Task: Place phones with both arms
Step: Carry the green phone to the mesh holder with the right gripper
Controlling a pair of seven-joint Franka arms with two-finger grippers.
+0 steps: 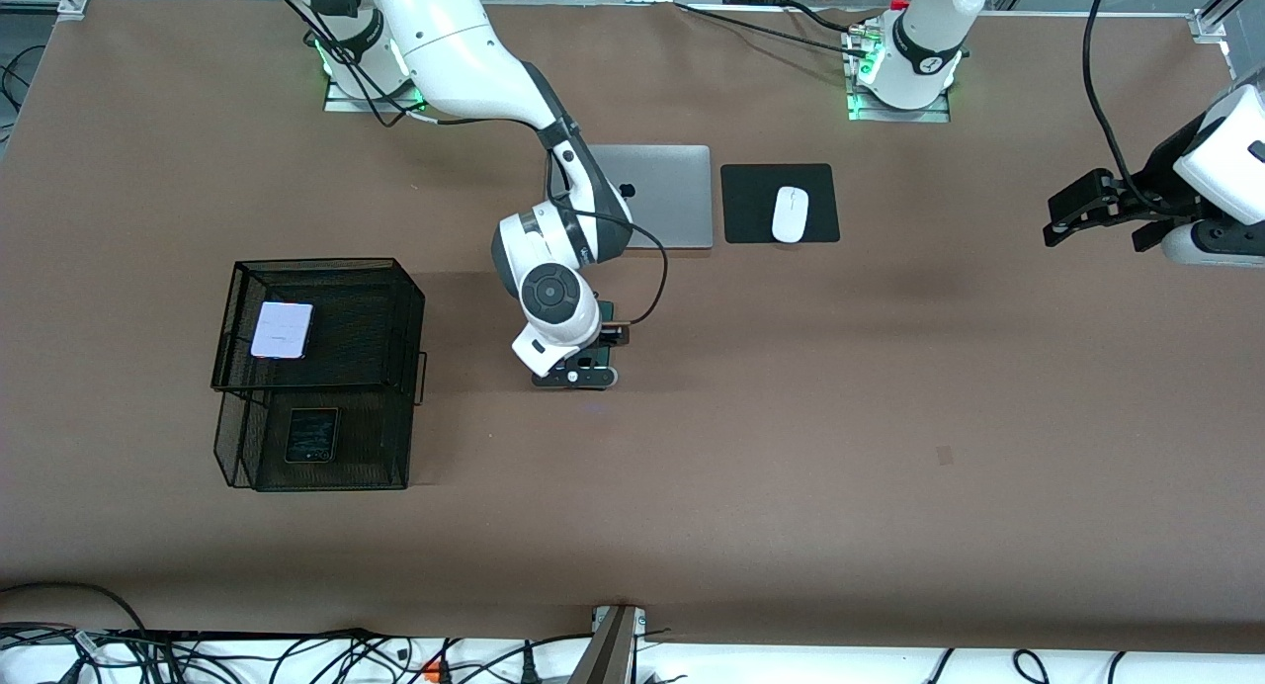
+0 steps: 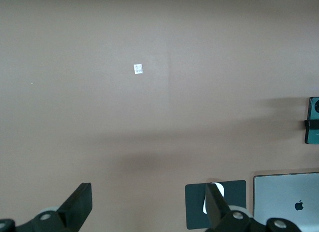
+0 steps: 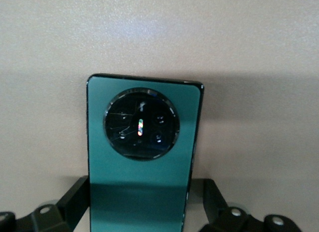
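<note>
Phones first: you have the green phone [image 3: 142, 157] lying flat on the table [image 1: 791, 417] near its middle, nearer the front camera than the silver laptop [image 1: 662, 195]. Your right gripper [image 1: 583, 363] is down over it. In the right wrist view its two fingers [image 3: 75, 197] stand either side of the phone's body, close to the edges — you cannot tell from that view whether they press on it yet, and the phone looks to rest on the table.

The lilac phone [image 1: 282, 329] sits on the upper tier of the black mesh rack [image 1: 326, 274] toward the right arm's end of the table. The black phone [image 1: 312, 435] lies on the lower tier, nearer the front camera.

Your left gripper [image 1: 1072, 214] waits up in the air over the left arm's end of the table, fingers [image 2: 79, 207] spread wide and holding nothing.

A white mouse [image 1: 790, 213] rests on a black mouse pad [image 1: 751, 205] beside the laptop, toward the left arm's end.
</note>
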